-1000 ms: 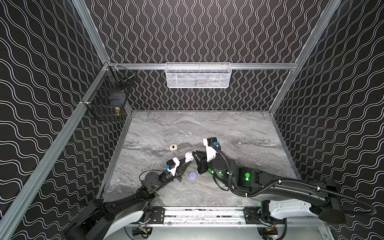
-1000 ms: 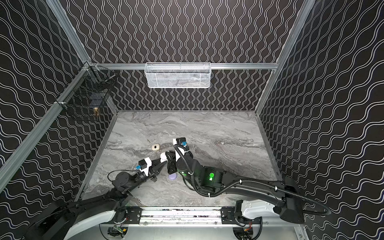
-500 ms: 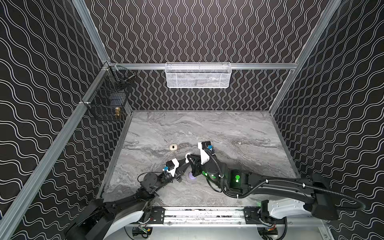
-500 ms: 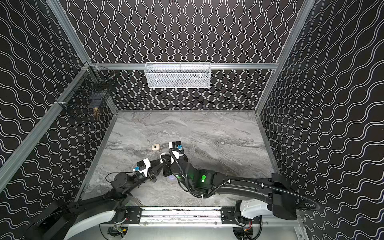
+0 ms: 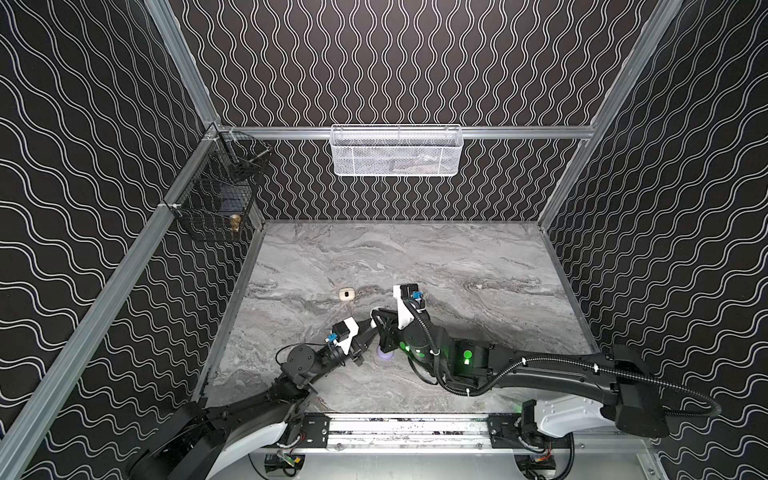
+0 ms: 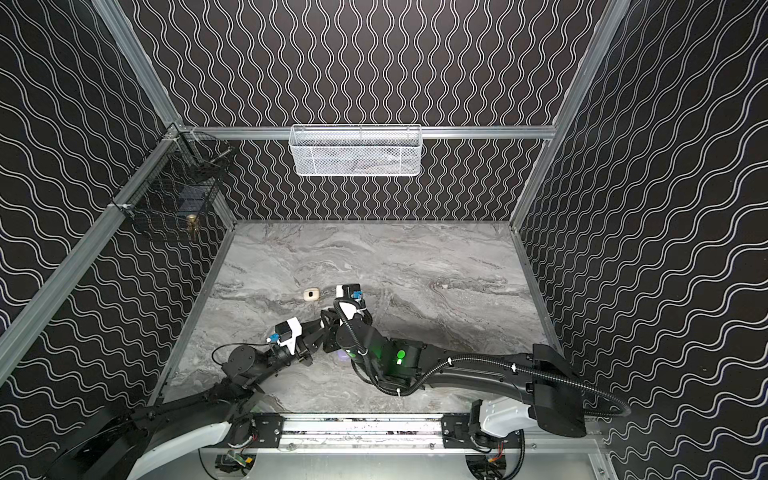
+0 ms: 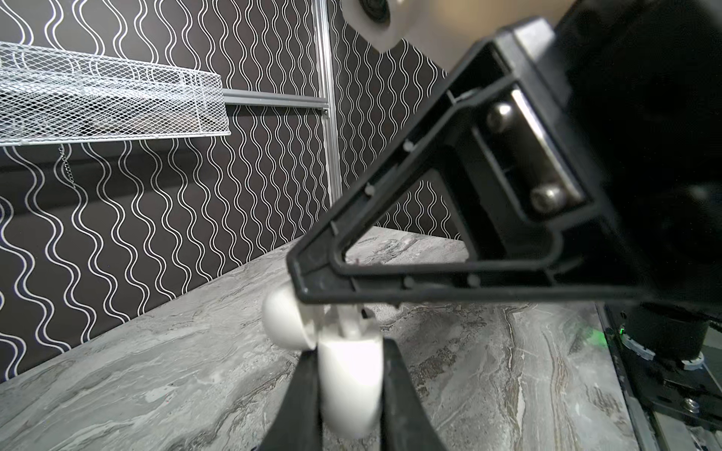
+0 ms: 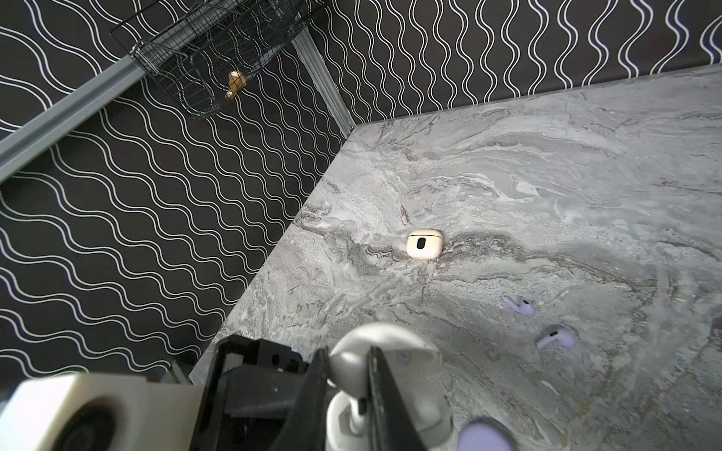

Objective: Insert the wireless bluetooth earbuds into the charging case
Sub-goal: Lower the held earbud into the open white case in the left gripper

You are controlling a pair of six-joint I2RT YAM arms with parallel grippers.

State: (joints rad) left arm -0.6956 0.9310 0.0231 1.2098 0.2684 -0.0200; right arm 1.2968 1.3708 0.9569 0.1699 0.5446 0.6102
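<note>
My left gripper [image 7: 349, 351] is shut on the white charging case [image 7: 351, 386], which it holds with the lid [image 7: 283, 322] open. My right gripper [image 8: 347, 355] is shut on a white earbud [image 8: 345, 369] directly over the open case [image 8: 410, 421], and the stem [image 8: 356, 419] points down into it. One right finger [image 7: 429, 291] crosses just above the case in the left wrist view. Both grippers meet at the front middle of the table, left [image 5: 371, 329] and right [image 5: 380, 322]. Two lavender earbuds [image 8: 519, 306] [image 8: 554, 337] lie loose on the table.
A lavender case [image 5: 384, 354] sits on the marble just below the grippers. A closed cream case [image 5: 346, 294] lies a little further back left. A white mesh basket [image 5: 395, 151] hangs on the back wall and a black wire basket [image 5: 220, 195] on the left wall.
My right gripper has moved left with the white earbud and now sits over the case in my left gripper. The left arm has barely moved.
</note>
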